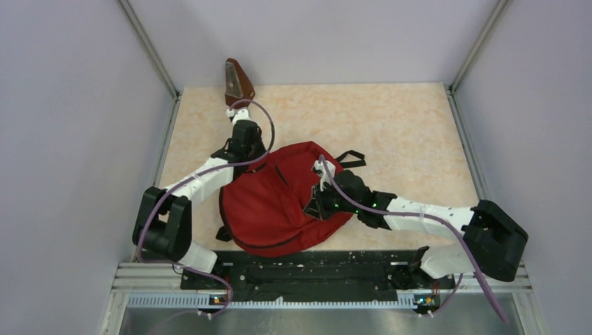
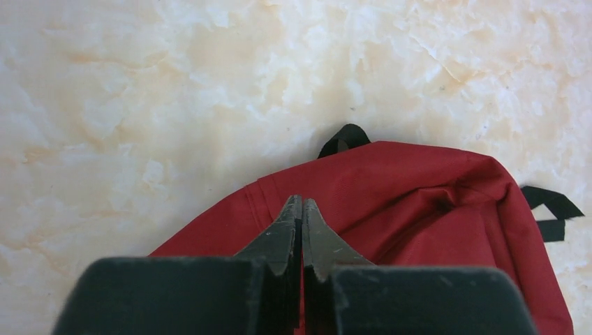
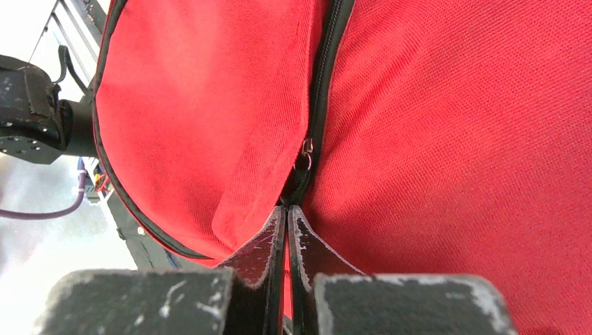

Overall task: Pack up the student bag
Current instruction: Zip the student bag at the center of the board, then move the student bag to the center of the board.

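Red bag (image 1: 272, 202) lies flat on the counter (image 1: 391, 118), under both sets of jaws. Over its edge the left jaws are pressed shut on nothing. Also shut, the right jaws touch the black zipper (image 3: 322, 91), with its pull (image 3: 306, 150) just ahead of their tips.

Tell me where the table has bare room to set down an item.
The widest bare patch of the table lies far right, bordered by the student bag, the back wall and the right wall. A narrower strip follows the back edge, right of the brown object. Crowded: the near middle, where the left arm and right arm flank the bag.
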Robot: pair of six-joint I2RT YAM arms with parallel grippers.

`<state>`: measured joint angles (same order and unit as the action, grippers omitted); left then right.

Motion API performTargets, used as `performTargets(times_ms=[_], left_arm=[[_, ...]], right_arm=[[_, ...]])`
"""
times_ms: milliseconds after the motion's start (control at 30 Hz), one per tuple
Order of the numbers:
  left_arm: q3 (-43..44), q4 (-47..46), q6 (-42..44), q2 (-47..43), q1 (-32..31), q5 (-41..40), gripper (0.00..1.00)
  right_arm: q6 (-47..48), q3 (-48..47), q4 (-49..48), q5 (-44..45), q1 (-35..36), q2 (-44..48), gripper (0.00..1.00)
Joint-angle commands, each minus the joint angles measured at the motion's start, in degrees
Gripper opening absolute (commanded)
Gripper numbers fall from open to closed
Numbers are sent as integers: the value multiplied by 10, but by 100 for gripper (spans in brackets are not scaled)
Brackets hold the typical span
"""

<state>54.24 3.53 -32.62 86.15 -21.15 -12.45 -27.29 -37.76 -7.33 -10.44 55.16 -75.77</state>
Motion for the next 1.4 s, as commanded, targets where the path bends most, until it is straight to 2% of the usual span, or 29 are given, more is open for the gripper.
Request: performTargets(times_ms=[0, 133, 233, 367, 600, 633, 667, 800, 900, 1133, 1367], left_arm=[[30, -2, 20, -30, 1, 56, 5], [9, 35, 6, -85, -5, 90, 40], [-17, 70, -18, -115, -15, 93, 54], [-55, 81, -52, -135, -42, 104, 61], [-60, 105, -79, -101, -94, 74, 64], [-61, 106, -82, -96, -97, 67, 63], [-62, 104, -83, -92, -98, 61, 57], [-56, 86, -73, -76, -100, 50, 19], [-34, 76, -64, -55, -98, 32, 0], [48, 57, -29, 14, -76, 5, 0], [72, 24, -9, 39, -48, 13, 0]], right_arm=[[-3, 6, 22, 4, 10, 37, 0], [-2, -3, 9, 0, 10, 24, 0], [-4, -6, -4, -6, 10, 12, 0], [-3, -7, -9, -8, 10, 3, 0], [2, -8, -6, 1, 10, 7, 0], [3, -9, -5, 2, 10, 8, 0], [3, -9, -4, 2, 11, 9, 0], [9, -11, 8, 1, 11, 12, 0], [19, -16, 24, 11, 11, 13, 0], [32, -29, 59, 18, 11, 16, 0], [21, -14, 68, 8, 15, 40, 0]])
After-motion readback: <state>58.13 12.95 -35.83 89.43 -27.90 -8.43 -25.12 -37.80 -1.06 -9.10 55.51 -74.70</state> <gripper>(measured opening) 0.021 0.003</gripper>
